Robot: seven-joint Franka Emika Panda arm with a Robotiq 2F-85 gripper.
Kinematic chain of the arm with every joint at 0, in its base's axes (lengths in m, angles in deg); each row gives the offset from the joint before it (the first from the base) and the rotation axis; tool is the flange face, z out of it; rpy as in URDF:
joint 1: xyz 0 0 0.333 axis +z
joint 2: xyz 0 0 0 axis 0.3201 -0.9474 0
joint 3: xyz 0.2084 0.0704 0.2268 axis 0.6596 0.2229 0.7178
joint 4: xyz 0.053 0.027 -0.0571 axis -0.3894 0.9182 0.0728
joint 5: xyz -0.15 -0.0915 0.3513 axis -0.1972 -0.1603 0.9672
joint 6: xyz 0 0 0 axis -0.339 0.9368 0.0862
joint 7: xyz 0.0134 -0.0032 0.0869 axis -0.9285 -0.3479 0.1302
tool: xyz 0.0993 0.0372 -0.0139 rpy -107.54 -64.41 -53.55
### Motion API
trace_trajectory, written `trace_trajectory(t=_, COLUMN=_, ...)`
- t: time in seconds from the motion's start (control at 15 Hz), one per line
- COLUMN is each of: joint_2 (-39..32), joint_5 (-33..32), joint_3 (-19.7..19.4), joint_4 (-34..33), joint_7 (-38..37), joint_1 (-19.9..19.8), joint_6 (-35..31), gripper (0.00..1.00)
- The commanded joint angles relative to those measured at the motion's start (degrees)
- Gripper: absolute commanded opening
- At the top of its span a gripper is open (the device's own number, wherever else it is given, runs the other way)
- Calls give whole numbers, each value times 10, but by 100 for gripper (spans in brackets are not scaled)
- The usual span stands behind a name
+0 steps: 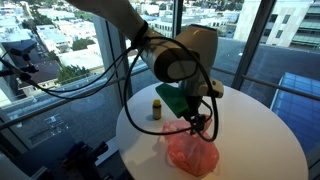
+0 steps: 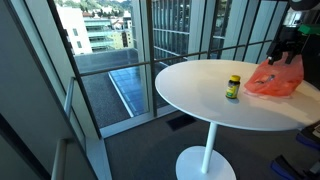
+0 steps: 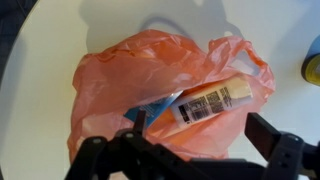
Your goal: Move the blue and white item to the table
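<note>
The blue and white item (image 3: 152, 108) lies inside the pink-red plastic bag (image 3: 170, 85), only partly showing through the bag's mouth beside a cream tube with a printed label (image 3: 208, 101). The bag rests on the round white table (image 3: 40, 60). My gripper (image 3: 200, 128) hangs open just above the bag, its dark fingers (image 3: 264, 132) on either side of the tube's end and gripping nothing. In both exterior views the gripper (image 1: 200, 122) (image 2: 290, 45) sits over the bag (image 1: 190, 152) (image 2: 275, 78). The item itself is hidden there.
A small dark bottle with a yellow cap (image 1: 157, 108) (image 2: 233, 87) stands on the table (image 1: 260, 140) (image 2: 200, 100) a short way from the bag, and shows at the wrist view's right edge (image 3: 314, 68). Glass walls surround the table.
</note>
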Motion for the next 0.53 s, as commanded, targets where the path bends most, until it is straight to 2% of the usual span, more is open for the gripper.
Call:
trace_trajectory(t=0.0, joint_2=-13, joint_5=25, joint_3=8, joint_4=-10, joint_7=20, joint_1=-8, joint_6=-1, gripper=100)
trace_trajectory(t=0.47, joint_2=-19, joint_5=33, joint_3=4, joint_4=12, joint_7=26, joint_1=-17, joint_6=6, gripper=100)
